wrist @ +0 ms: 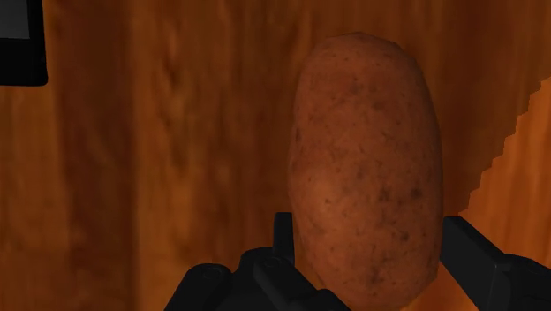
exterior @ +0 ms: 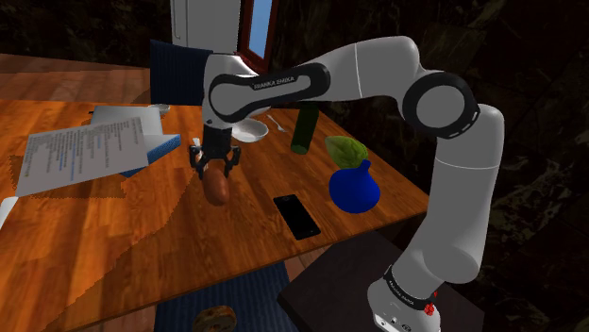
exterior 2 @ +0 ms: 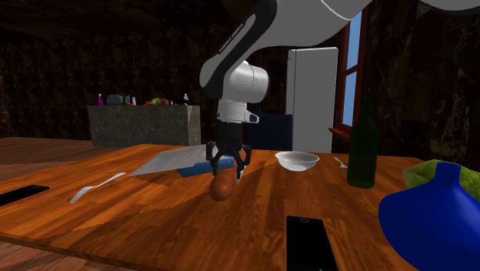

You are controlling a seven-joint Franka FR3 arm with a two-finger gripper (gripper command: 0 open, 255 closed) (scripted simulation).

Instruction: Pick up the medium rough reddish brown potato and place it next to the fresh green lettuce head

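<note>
The black gripper (exterior: 216, 169) is squeezed tight on the top end of the reddish brown potato (exterior: 217, 187), so it hangs over the middle of the table (exterior: 142, 236), well apart from the green lettuce (exterior: 344, 149) by the blue vase (exterior: 354, 187) near the table's edge, ready to be carried there.
</note>
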